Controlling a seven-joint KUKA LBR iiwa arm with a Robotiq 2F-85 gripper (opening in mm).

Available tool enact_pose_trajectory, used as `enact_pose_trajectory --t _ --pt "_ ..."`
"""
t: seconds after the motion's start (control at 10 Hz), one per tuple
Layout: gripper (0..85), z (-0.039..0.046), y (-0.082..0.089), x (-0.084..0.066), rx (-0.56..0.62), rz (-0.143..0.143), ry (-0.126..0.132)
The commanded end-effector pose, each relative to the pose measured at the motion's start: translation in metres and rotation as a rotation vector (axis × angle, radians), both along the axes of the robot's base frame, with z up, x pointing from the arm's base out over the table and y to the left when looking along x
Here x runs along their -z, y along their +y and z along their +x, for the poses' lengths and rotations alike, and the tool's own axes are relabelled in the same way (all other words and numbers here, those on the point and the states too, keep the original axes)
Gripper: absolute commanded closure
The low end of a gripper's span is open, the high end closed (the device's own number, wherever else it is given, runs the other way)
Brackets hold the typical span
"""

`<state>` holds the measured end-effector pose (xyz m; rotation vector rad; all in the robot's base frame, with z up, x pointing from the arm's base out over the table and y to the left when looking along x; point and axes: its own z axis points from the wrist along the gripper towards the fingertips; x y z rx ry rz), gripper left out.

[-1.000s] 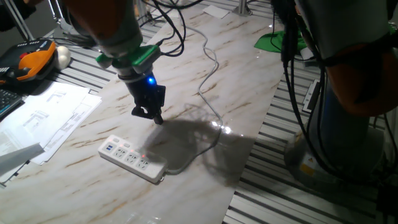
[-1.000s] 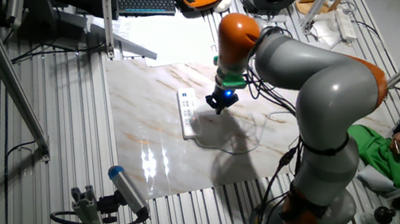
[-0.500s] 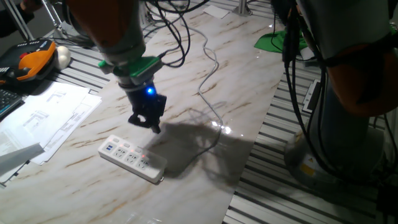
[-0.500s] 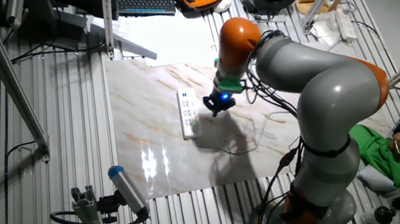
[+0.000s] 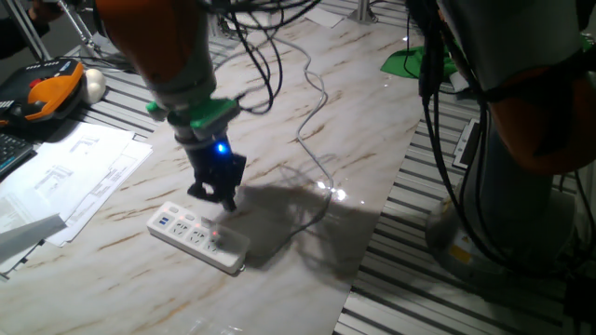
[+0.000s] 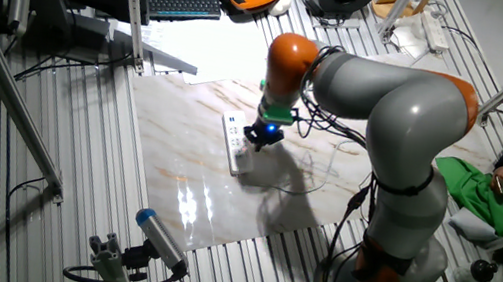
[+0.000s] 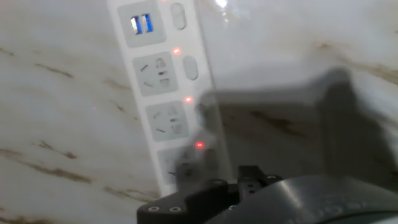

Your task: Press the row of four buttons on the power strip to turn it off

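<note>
The white elongated plastic power strip (image 5: pixel 198 236) lies flat on the pale marble-patterned tabletop (image 5: pixel 307 195), toward the table's near edge in one fixed view. The black two-finger gripper (image 5: pixel 223 201), carrying a lit blue light and a green collar above it, hangs directly over the strip's cable end, tips several centimetres above the strip, not touching it. The fingers are shut together on nothing; the hand view shows only blurred dark gripper parts at 5 o'clock.

In the hand view the strip (image 7: pixel 168 93) runs from 12 o'clock down to 6 o'clock. The row of four small buttons (image 7: pixel 191 68) lines its right long edge, with small red indicator lights beside them. A blue-marked USB section sits at the 12 o'clock end.

A thin grey-white cable (image 5: pixel 314 140) trails away toward 1 o'clock. White paper sheets (image 5: pixel 65 177) lie at 9 o'clock of the strip, and an orange-and-black handheld pendant (image 5: pixel 42 93) at 10 o'clock.
</note>
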<state>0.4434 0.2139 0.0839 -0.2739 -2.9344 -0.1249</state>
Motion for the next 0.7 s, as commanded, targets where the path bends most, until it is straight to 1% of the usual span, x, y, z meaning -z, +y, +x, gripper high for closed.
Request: enact_pose_trajectory --t 0.0,0.1,0.2,0.4,0.6 --pt "85.0 -0.0010 0.008 0.000 0.000 -0.012 -0.004" --pt "85.0 -0.0038 0.011 0.000 -0.006 -0.025 -0.015" --pt "85.0 -0.0053 0.013 0.003 -0.007 -0.022 -0.026" --pt "85.0 -0.0031 0.014 0.009 -0.011 -0.009 -0.040" --pt "85.0 0.0013 0.015 0.017 -0.020 -0.004 -0.056"
